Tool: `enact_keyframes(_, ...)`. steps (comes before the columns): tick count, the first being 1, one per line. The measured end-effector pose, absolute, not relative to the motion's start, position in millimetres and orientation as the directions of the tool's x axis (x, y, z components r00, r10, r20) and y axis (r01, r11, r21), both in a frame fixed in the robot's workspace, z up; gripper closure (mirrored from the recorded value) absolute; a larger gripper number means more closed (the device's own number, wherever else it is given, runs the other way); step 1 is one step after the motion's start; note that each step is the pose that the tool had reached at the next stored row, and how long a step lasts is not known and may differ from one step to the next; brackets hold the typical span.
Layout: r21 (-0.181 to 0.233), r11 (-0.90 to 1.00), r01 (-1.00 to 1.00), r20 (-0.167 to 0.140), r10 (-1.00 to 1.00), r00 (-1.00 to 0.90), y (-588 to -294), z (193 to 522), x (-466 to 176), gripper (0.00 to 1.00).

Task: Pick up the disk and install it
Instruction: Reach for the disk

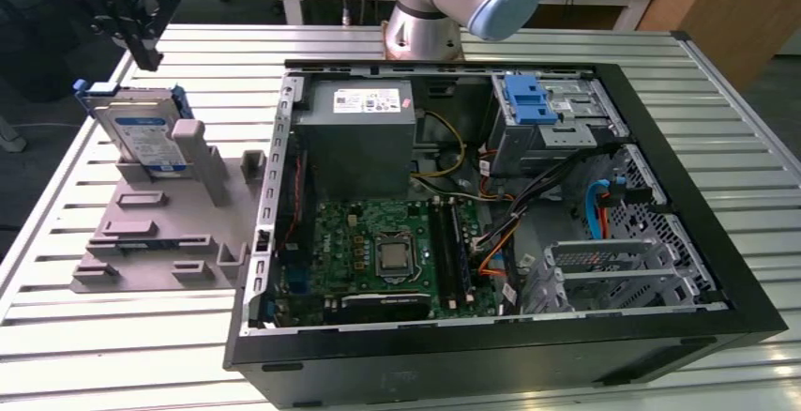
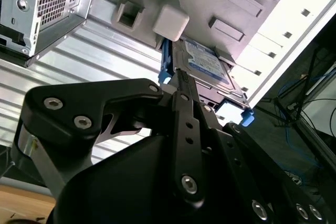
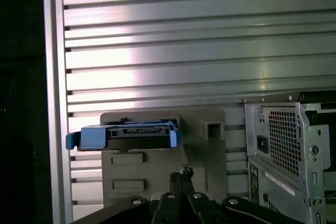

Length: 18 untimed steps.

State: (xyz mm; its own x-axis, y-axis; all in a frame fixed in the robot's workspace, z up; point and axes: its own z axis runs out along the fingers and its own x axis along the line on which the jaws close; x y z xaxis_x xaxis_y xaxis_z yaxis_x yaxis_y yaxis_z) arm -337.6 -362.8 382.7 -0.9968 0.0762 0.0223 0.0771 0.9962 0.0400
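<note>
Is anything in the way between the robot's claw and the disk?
Nothing visible is. In the exterior view the gripper hangs above the disk, which stands on edge in the gray holder, with only open air between them.

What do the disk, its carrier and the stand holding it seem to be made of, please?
The disk looks like silvery metal with a dull sheen, under a white-and-blue, paper-like label. The carrier seems to be blue plastic, judging by its saturated colour and moulded tabs. The stand is matte grey, blocky and uniform: probably plastic, though the look leaves that open.
</note>
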Motion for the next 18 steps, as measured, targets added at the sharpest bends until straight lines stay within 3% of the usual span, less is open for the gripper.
enact_keyframes(18, 0.04, 0.996, 0.077, 0.022, 0.076, -0.997, -355, 382, -361, 0.89)
